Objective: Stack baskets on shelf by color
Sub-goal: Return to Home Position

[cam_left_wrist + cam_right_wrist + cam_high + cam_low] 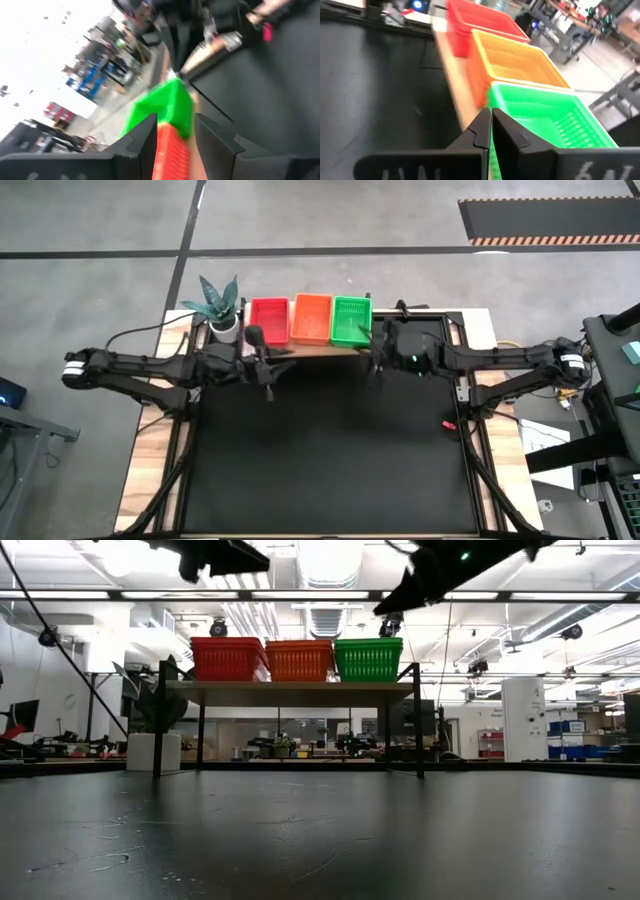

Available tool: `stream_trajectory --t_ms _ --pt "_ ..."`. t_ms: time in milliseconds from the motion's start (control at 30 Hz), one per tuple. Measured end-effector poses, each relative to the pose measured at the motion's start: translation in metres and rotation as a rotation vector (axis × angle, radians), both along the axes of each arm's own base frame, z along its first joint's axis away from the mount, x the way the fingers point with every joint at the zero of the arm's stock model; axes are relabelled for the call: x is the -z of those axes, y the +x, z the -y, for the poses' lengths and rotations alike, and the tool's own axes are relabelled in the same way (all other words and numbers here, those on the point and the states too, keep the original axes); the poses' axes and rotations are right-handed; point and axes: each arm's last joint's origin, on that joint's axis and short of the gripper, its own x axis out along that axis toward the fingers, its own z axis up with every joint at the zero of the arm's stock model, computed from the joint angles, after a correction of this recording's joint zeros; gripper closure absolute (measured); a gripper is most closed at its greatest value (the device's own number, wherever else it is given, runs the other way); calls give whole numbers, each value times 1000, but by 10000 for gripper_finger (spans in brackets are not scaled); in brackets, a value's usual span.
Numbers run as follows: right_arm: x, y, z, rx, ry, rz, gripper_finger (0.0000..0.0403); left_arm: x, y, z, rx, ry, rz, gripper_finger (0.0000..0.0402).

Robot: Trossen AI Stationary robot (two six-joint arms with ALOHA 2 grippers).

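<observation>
**Baskets lined up on the shelf, both hands clear**

The red baskets (pixel 228 658), orange baskets (pixel 300 660) and green baskets (pixel 373 659) stand side by side on the shelf (pixel 290 687), one colour to each pile, neighbours touching or nearly so; red is at the left arm's end, orange in the middle, green at the right arm's end; how many lie in each pile cannot be told. The shelf is a pale wooden board raised on dark legs at the far edge of the black bench (pixel 330 450); a potted plant (pixel 220 302) sits just beside its red end.

The left hand (pixel 266 378) hangs above the bench just in front of the red pile, touching no basket; its wrist view shows the two fingers (pixel 145 137) well apart with nothing between them. The right hand (pixel 378 366) hangs just in front of the green pile, also clear of it; its fingers (pixel 481 127) are pressed together and hold nothing.
</observation>
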Motion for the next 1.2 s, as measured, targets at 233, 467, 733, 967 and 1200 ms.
stream_trajectory --t_ms 233,467,733,967,1200 --pt "-2 9 26 31 137 -20 394 -10 -10 -10 -41 32 53 288" --pt "8 6 26 88 202 -197 394 5 -8 -12 -38 120 -46 288" --pt "10 -5 26 204 200 -262 394 1 -15 -11 -37 151 -22 288" --pt "2 -11 25 203 173 -239 394 -1 -20 -11 -38 144 -6 288" --pt "0 -12 23 191 201 -215 394 0 -20 -11 -41 122 -1 288"
